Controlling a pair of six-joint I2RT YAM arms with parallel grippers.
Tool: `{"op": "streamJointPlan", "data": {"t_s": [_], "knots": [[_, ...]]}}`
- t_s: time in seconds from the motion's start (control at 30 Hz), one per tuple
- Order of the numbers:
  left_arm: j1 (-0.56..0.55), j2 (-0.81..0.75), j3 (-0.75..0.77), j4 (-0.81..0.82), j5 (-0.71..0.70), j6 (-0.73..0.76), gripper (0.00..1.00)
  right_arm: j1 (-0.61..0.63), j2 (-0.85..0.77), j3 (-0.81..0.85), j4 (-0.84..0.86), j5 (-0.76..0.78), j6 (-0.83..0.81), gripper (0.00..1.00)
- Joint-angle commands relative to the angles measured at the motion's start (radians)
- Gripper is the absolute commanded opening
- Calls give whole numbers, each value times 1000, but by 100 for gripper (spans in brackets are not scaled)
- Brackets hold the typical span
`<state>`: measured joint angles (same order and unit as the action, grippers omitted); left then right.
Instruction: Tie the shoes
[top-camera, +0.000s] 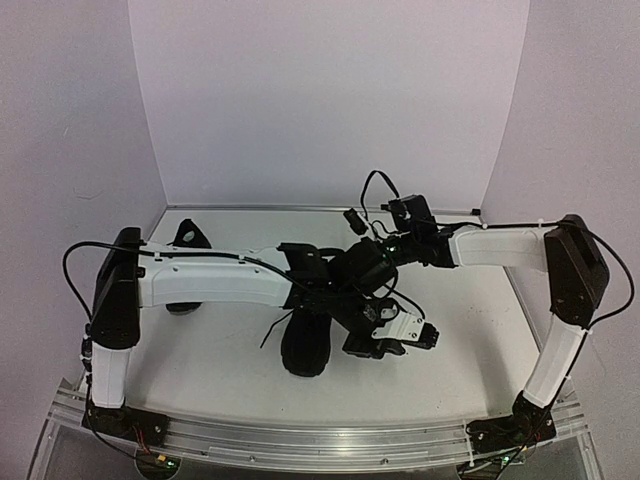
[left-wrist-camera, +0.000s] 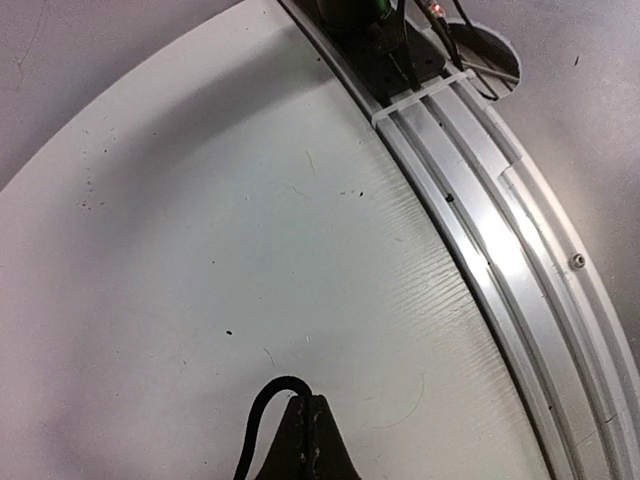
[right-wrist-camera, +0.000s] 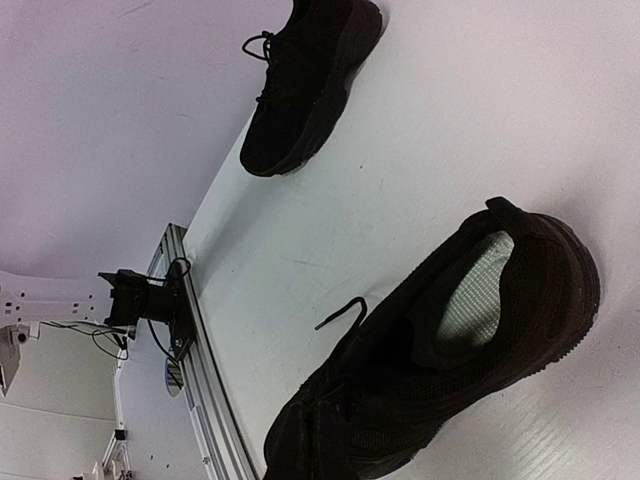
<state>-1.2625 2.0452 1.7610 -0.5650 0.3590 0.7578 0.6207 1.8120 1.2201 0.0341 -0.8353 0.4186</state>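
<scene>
Over on the left, the back-left shoe (top-camera: 190, 235) lies near the rear wall, its middle hidden under the left arm (top-camera: 215, 280), which stretches across the table (top-camera: 230, 370) toward the middle. From the right wrist view this shoe (right-wrist-camera: 305, 85) sits well apart from its partner, laces bunched on top. Moving in, the centre shoe (top-camera: 305, 348) sits right where both arms meet, all black on the white surface. Up close, the centre shoe (right-wrist-camera: 450, 350) shows its open collar and pale insole, and a loose lace end (right-wrist-camera: 340, 312) trails out onto the table. Just right of that shoe the left gripper (top-camera: 428, 337) points toward the right side, and its fingers (left-wrist-camera: 305, 440) are pressed tight together, with a black cord (left-wrist-camera: 262, 400) curling up to touch their tips; whether it is pinched there, I cannot tell. Above the shoe the right gripper (top-camera: 362, 268) is lost in black against black, its jaws closed. Along the near edge runs the metal rail (top-camera: 330, 440).
</scene>
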Motion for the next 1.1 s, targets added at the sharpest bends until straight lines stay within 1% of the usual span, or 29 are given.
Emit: {"op": "streamJointPlan", "data": {"t_s": [0.0, 0.1, 0.3, 0.43, 0.5, 0.67, 0.8, 0.93, 1.07], "knots": [[1, 71, 80, -65, -46, 100, 0, -11, 36, 56, 4, -61, -77, 0], [0, 97, 85, -53, -70, 115, 0, -13, 51, 59, -3, -68, -91, 0], [0, 157, 105, -101, -134, 139, 1, -16, 65, 74, -13, -82, -113, 0], [1, 167, 82, -69, -185, 136, 4, -16, 75, 82, -20, -87, -122, 0], [1, 168, 84, -56, -195, 133, 7, -16, 78, 84, -20, -88, -123, 0], [0, 177, 127, -61, -206, 118, 23, -15, 83, 88, -20, -90, -123, 0], [0, 183, 155, -78, -190, 118, 33, -17, 90, 94, -20, -93, -122, 0], [0, 153, 144, -79, -169, 92, 38, -16, 91, 95, -21, -93, -120, 0], [14, 44, 50, -2, -175, 6, 41, -16, 88, 101, -19, -98, -104, 0]]}}
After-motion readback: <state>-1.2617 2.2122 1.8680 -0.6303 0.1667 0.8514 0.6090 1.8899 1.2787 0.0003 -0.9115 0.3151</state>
